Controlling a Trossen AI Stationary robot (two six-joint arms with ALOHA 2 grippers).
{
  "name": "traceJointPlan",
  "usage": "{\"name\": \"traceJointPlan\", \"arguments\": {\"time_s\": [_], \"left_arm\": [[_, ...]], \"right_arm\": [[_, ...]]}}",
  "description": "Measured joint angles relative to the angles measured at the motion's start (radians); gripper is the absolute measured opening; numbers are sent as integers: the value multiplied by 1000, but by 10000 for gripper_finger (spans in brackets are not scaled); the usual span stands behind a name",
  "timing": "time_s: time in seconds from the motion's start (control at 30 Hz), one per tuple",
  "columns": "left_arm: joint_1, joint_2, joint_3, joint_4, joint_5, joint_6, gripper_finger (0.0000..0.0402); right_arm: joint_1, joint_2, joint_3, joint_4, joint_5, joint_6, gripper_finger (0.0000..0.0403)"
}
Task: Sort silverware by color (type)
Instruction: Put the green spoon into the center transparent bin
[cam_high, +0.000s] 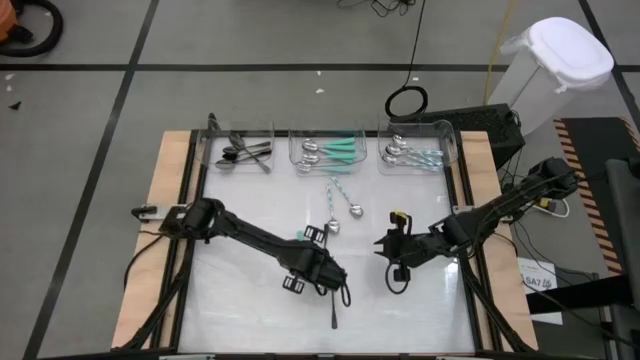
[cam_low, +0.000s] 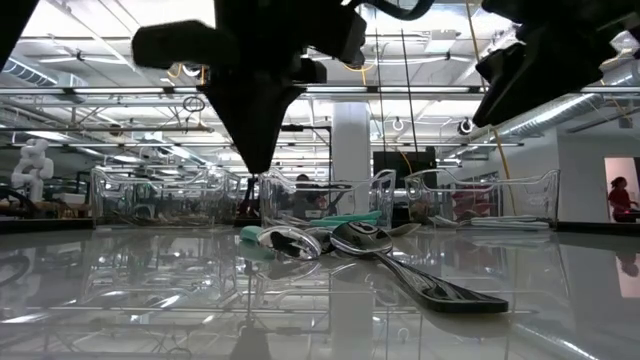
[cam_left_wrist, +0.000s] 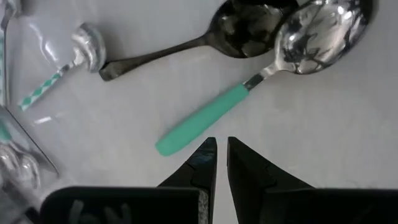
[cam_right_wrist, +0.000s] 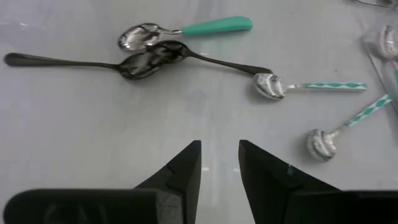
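The left pincer (cam_left_wrist: 221, 148), fingers nearly together and empty, hovers just beside the teal-handled spoon's (cam_left_wrist: 249, 81) handle tip on the counter (cam_high: 250, 300). A black spoon (cam_left_wrist: 205, 37) touches its bowl. The right pincer (cam_right_wrist: 219, 152) waits nearby, fingers apart, empty.

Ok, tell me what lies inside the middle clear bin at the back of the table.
The middle bin holds teal-handled spoons, silver bowls toward the left arm's side. How many there are cannot be counted, since they overlap.
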Motion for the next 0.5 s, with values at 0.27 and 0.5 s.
{"name": "traceJointPlan", "arguments": {"time_s": [0.27, 0.5], "left_arm": [[-18, 28, 0, 35, -4, 9, 40], [-15, 29, -66, -104, -8, -105, 40]], "right_arm": [[48, 0, 0, 2, 2, 52, 105], [84, 0, 0, 3, 2, 77, 105]]}}
